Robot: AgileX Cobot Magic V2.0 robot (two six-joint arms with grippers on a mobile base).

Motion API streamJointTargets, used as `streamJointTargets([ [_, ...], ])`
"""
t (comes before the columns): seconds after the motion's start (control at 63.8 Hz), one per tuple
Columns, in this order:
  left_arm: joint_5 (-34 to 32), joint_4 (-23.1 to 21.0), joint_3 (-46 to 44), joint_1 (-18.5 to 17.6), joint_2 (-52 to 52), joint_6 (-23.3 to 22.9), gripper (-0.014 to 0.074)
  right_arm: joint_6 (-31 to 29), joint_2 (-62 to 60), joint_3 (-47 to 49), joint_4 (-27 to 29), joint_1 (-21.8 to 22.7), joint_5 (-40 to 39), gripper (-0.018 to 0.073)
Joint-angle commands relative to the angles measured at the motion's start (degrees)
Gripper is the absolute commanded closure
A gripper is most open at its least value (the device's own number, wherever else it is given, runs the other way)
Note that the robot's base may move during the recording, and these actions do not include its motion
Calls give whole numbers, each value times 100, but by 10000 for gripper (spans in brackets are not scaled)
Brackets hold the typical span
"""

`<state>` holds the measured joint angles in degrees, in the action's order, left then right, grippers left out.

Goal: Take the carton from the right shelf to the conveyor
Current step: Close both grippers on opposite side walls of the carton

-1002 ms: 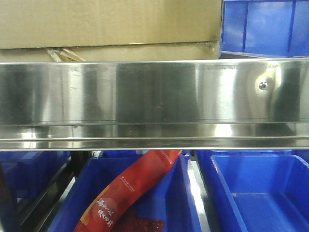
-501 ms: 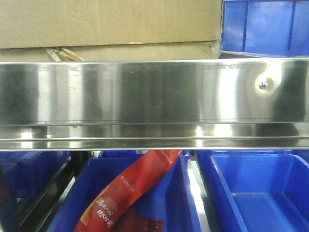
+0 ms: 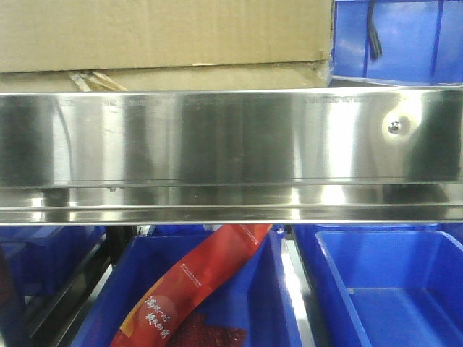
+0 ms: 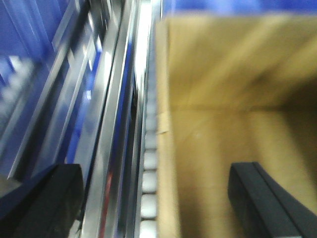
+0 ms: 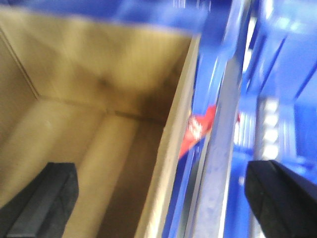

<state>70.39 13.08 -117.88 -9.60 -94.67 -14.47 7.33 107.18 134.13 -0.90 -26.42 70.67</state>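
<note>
The brown carton (image 3: pixel 163 36) sits on the steel right shelf (image 3: pixel 231 137), above its mirror-bright front rail. Seen from the left wrist, the open carton (image 4: pixel 233 114) lies below, and my left gripper (image 4: pixel 156 198) is open, straddling the carton's left wall: one finger outside over the rail, the other inside the box. From the right wrist the carton (image 5: pixel 99 99) shows its inside too. My right gripper (image 5: pixel 158 196) is open astride the carton's right wall. The conveyor is out of view.
Blue bins stand on the shelf beside the carton (image 3: pixel 398 40) and on the level below (image 3: pixel 391 289). A red printed pouch (image 3: pixel 195 289) lies in the lower middle bin. A dark cable (image 3: pixel 374 32) hangs in front of the upper right bin. White rollers (image 4: pixel 148 188) line the shelf beside the carton.
A dark cable or arm part has come into view in front of the upper right blue bin. Reflections on the steel rail have shifted. The carton has not moved.
</note>
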Motion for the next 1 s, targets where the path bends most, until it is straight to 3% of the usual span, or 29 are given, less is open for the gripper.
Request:
streamJointTargets([
  [0.0,-43,-124,-29,29,-163,93,99,59,140,47,-94,55,-71,-10],
  [0.376,-43,-97,-29,29,-622,93,99,59,652,47,-83,55,-71,14],
  [0.47,-43,-97,-29,29,-679,93,99,59,663,47,-83,55,-71,122],
  [0.533,-43,-97,-29,29,-716,93,109,59,663,47,-83,55,-71,271],
  [0.611,-43,-97,-29,29,-740,93,171,59,663,47,-83,55,-71,457],
  [0.689,-43,-97,-29,29,-740,93,310,59,663,47,-83,55,-71,643],
  [0.83,-43,-108,-29,29,-740,93,642,74,663,47,-83,55,-71,625],
  [0.908,-43,-164,-29,29,-750,93,592,74,663,47,-83,55,-71,627],
  [0.987,-43,-240,-29,29,-748,93,597,74,663,47,-83,55,-71,627],
])
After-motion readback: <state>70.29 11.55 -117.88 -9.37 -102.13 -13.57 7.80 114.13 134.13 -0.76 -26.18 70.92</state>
